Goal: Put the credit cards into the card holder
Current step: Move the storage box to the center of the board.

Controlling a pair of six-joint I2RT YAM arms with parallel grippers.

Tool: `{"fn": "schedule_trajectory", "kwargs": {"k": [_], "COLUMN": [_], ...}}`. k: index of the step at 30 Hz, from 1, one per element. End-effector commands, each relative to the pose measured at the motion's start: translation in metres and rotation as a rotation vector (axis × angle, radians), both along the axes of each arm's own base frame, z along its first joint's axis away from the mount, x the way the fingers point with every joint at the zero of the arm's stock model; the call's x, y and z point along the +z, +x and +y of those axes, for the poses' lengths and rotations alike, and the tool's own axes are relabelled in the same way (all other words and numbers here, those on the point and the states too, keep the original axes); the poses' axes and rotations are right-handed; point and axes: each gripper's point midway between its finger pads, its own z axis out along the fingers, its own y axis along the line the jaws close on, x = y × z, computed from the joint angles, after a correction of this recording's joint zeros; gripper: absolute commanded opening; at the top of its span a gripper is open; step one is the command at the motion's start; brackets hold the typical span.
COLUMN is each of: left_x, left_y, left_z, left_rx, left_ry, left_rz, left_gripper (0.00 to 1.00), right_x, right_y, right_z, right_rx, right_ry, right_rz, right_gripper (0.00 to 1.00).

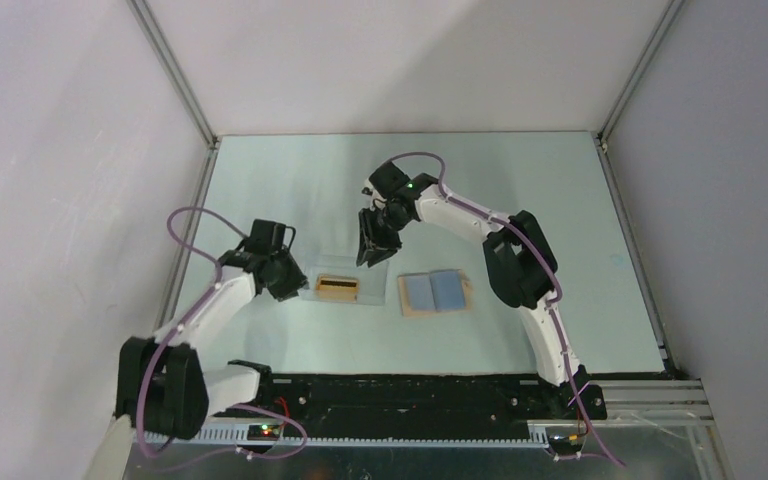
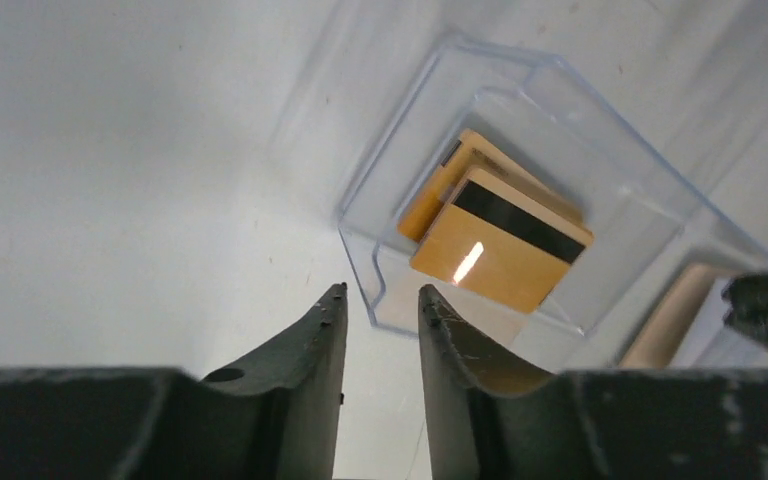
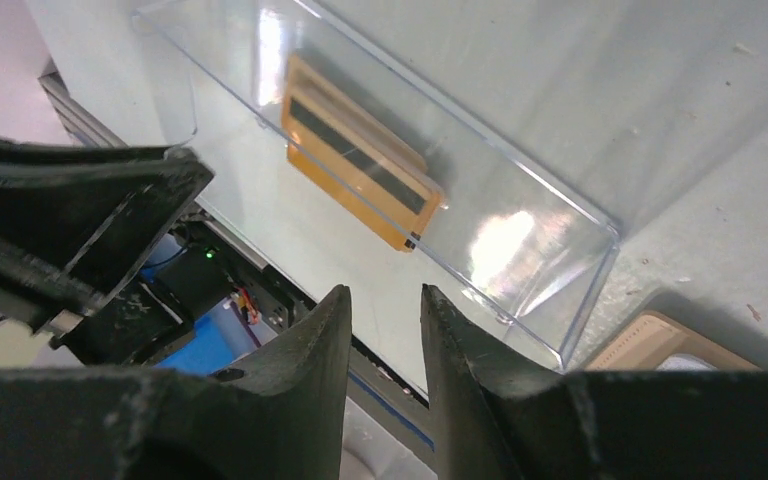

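**Credit cards inside a clear box, both grippers slightly open and empty**

Near the middle of the counter: a small stack of credit cards, lying flat inside a clear box. Thin, glossy, orange-yellow rectangles, with a black magnetic stripe across the upper face. Box of hard transparent plastic, rectangular, with low walls and rounded corners, catching streaks of glare.

Just beside the box on its right, apart from it: the card holder, spread open and flat. Tan border around two matte blue pockets, facing up.

Left gripper low at the box's left end. Dark, ridged fingers parted by a narrow gap, gripping nothing. Near corner of the box visible in that gap; contact impossible to judge.

Right gripper tilted down over the box's far edge. Likewise only slightly open, with nothing between its fingertips.

From overhead alone: the whole open card holder and the places of both grippers around the box, with the cards reduced to one small orange patch.

From the left wrist alone: at least two cards, slightly fanned, the top one bearing a bright spot of reflected light. At the right edge, a tan strip of the card holder.

From the right wrist alone: the stack seen through the box's long wall, stripe toward the camera. A tan corner of the card holder at lower right, and the left gripper as a dark mass at left.
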Motion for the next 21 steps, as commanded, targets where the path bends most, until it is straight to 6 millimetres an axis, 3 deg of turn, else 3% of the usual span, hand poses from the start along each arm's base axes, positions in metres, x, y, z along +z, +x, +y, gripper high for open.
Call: {"fn": "schedule_trajectory", "kwargs": {"k": [1, 5, 9, 15, 21], "left_x": [0.027, 0.043, 0.044, 0.017, -0.009], "left_y": [-0.004, 0.007, 0.023, 0.035, 0.026], "left_z": [-0.005, 0.002, 0.003, -0.01, -0.01], "left_rx": [0.025, -0.032, -0.133, -0.28, -0.276], "left_ry": [-0.05, 0.011, 0.05, 0.011, -0.001], "left_rz": [-0.104, -0.154, -0.121, 0.0, 0.099], "left_gripper": [0.45, 0.55, 0.55, 0.47, 0.41], "right_x": [0.005, 0.009, 0.018, 0.014, 0.012], "right_y": [-0.001, -0.008, -0.018, -0.033, -0.034], "right_z": [-0.003, -0.008, -0.011, -0.011, -0.007], "right_rx": [0.022, 0.038, 0.047, 0.052, 0.045], "right_ry": [-0.04, -0.069, -0.082, -0.096, -0.08], "right_rz": [-0.041, -0.053, -0.048, 0.01, 0.033], "right_gripper": [0.37, 0.39, 0.42, 0.44, 0.45]}}
